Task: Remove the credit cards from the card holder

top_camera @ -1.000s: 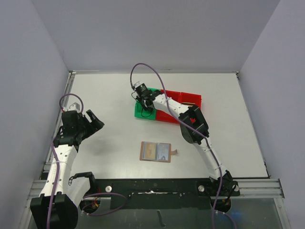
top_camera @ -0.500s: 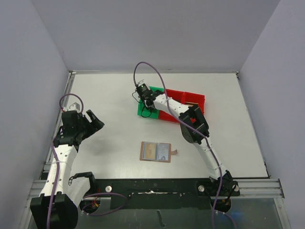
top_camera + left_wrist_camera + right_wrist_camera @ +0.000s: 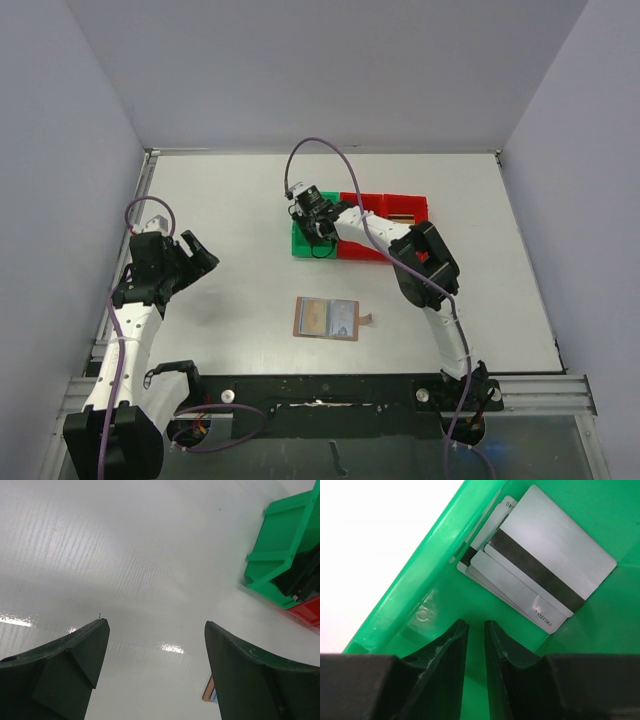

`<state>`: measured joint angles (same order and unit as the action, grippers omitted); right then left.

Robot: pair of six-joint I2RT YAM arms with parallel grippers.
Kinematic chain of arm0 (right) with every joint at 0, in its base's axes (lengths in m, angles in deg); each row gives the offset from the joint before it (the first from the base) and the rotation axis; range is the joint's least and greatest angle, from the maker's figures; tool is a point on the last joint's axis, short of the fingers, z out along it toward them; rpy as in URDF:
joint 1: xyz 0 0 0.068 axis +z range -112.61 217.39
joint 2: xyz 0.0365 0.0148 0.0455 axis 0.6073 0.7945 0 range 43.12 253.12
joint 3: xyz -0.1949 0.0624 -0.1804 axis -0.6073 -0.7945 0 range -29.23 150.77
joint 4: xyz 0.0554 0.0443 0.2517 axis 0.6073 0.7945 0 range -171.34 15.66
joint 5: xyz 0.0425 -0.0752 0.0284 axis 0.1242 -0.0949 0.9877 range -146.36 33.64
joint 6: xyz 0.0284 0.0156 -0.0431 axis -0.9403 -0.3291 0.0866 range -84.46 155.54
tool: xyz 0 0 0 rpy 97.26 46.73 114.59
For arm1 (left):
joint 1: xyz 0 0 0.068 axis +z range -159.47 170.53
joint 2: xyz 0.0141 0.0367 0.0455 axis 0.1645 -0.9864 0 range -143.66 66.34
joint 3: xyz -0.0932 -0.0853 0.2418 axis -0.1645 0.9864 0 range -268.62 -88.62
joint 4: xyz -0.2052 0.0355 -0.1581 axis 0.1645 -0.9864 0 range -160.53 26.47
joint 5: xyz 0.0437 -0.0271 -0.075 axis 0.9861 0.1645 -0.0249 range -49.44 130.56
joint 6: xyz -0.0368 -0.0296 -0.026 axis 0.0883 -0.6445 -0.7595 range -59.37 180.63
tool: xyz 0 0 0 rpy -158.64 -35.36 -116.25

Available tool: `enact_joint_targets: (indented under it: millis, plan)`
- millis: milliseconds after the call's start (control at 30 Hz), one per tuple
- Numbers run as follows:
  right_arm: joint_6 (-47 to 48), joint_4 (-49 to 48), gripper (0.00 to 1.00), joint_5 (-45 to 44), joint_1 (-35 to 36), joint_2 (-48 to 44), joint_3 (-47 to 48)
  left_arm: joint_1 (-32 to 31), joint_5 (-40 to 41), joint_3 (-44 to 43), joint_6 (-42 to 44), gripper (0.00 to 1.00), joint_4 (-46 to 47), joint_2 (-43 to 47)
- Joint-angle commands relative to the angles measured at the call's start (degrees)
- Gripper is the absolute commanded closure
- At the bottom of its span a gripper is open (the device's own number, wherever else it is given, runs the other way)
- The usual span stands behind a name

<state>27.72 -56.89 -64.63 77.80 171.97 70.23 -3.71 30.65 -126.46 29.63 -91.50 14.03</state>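
The card holder (image 3: 327, 319) lies open and flat on the table near the front, its brown tab pointing right. One corner of the card holder (image 3: 210, 696) shows beside my left gripper's right finger. Several pale credit cards (image 3: 540, 565) with dark stripes lie stacked in the green bin (image 3: 420, 590). My right gripper (image 3: 476, 622) hangs inside that bin just in front of the cards, its jaws a narrow gap apart with nothing between them. In the top view the right gripper (image 3: 312, 225) is over the green bin (image 3: 298, 243). My left gripper (image 3: 200, 250) stands wide open and empty at the far left, also seen as the left gripper (image 3: 155, 622).
Red bins (image 3: 400, 208) adjoin the green one on its right. From the left wrist, the green bin (image 3: 275, 565) and a red bin (image 3: 307, 612) sit at the right edge. Grey walls enclose the white table (image 3: 230, 200).
My right gripper has shifted a little toward the front over the green bin, and the bins have turned slightly squarer to the table. The left arm has not moved.
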Motion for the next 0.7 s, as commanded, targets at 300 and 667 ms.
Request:
enact_joint_targets:
  millis: [300, 667]
  plan:
    - [-0.5, 1.3, 0.76, 3.4, 5.3, -10.6, -8.0, 0.5, -1.1, -0.6, 0.7, 0.24, 3.2, 0.4]
    - [-4.8, 0.9, 0.78, 3.9, 2.4, -11.1, -5.4, 0.5, -1.1, -0.6, 0.8, 0.24, 3.2, 0.3]
